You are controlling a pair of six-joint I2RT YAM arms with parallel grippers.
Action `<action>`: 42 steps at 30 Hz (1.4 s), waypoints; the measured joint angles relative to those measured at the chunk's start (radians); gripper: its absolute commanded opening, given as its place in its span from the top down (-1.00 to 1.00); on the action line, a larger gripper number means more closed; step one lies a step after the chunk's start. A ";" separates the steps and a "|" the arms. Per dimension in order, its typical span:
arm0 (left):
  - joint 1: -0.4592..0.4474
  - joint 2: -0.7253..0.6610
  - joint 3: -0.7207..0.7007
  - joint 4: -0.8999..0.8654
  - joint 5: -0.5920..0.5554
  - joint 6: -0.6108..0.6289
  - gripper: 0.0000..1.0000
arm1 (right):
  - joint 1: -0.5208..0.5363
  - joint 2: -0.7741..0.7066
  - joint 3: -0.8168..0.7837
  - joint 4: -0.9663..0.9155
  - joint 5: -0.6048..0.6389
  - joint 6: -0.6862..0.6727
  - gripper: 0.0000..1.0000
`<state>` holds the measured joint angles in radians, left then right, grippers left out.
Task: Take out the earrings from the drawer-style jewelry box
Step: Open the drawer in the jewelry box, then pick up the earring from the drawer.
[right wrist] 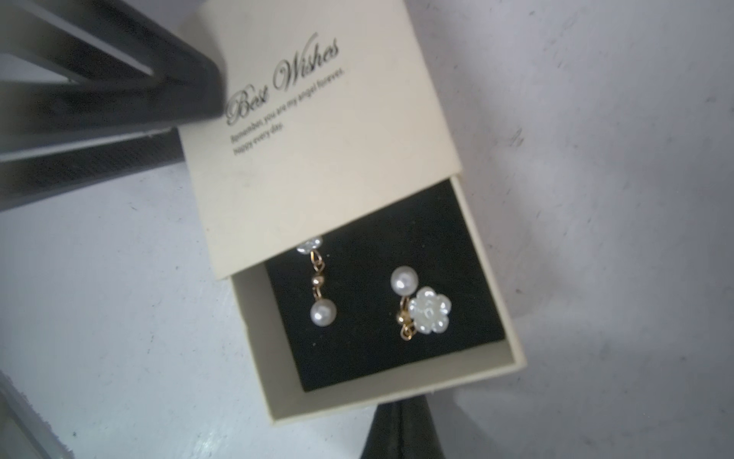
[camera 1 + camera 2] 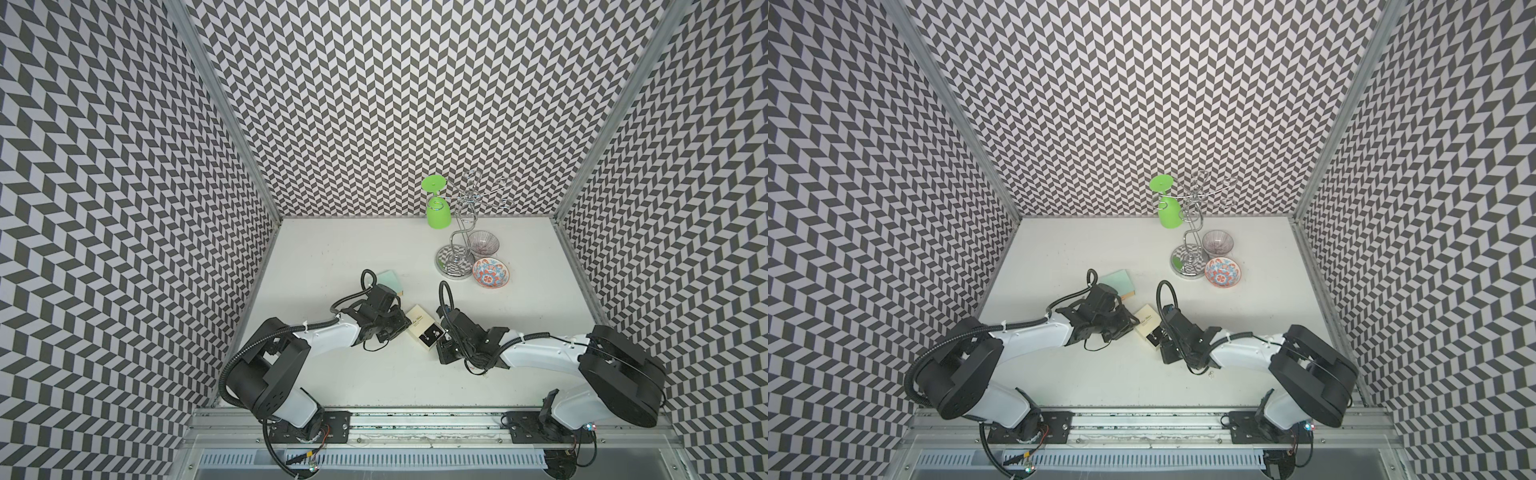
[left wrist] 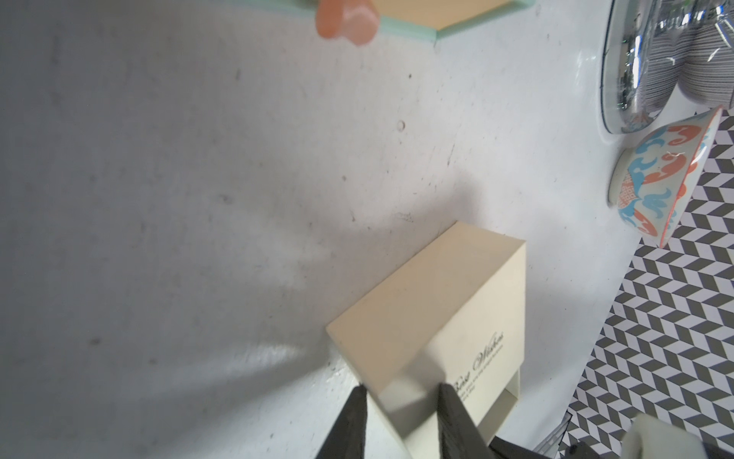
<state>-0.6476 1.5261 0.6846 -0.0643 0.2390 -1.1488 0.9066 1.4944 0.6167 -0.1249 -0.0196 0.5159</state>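
your left gripper [image 3: 401, 388] is set narrow and clamped on the jewelry box [image 2: 419, 325]. its 2 dark fingers [image 3: 349, 425] press opposite faces of the cream sleeve [image 1: 317, 151] at the box's left end. your right gripper [image 1: 398, 415] is fully closed. its dark tip meets the outer wall of the drawer [image 1: 357, 391] at the box's right end. you cannot tell from these views whether anything is pinched in it.

the drawer stands partway out of the sleeve, toward the right gripper, with its black pad exposed. the earrings [image 1: 421, 310] are inside it, 2 of them, lying on the pad and apart from each other. 1 lies fully in the open: a white flower, a pearl bead and gold links. the other is a pearl on a gold link, its flower end half under the sleeve's edge. neither gripper touches them. the sleeve top reads "best wishes".

the box is held with its left end raised off the white table [image 2: 332, 249], near the middle, between the 2 arms. just beyond the left wrist, on the far left side, lies a mint-green box [image 2: 388, 279]. to the far right stands a chrome rack [image 2: 455, 266] with a green goblet [image 2: 436, 212] hung upside down. 2 bowls sit close beside its base: a striped bowl [image 2: 482, 243] and, nearer, a red-and-blue bowl [image 2: 490, 273].
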 measured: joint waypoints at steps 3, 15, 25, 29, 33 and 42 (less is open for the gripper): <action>0.000 0.007 0.006 0.000 -0.002 0.008 0.36 | 0.000 0.000 0.000 0.000 -0.002 0.002 0.95; 0.000 0.069 0.073 0.002 -0.016 0.085 0.35 | 0.024 -0.132 0.029 -0.182 0.018 0.069 0.35; 0.013 0.128 0.135 0.011 -0.017 0.165 0.35 | 0.060 -0.070 0.306 -0.306 0.126 0.097 0.49; 0.013 0.130 0.138 0.011 -0.014 0.176 0.36 | 0.060 0.054 0.389 -0.335 0.164 0.112 0.51; 0.016 0.131 0.138 0.012 -0.012 0.184 0.36 | 0.055 0.127 0.416 -0.360 0.183 0.125 0.51; 0.016 0.137 0.139 0.019 -0.002 0.188 0.36 | 0.041 0.230 0.463 -0.372 0.184 0.132 0.51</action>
<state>-0.6312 1.6627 0.8234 -0.0456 0.2371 -0.9611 0.9474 1.7241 1.0801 -0.4969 0.1642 0.6483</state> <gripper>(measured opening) 0.322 0.246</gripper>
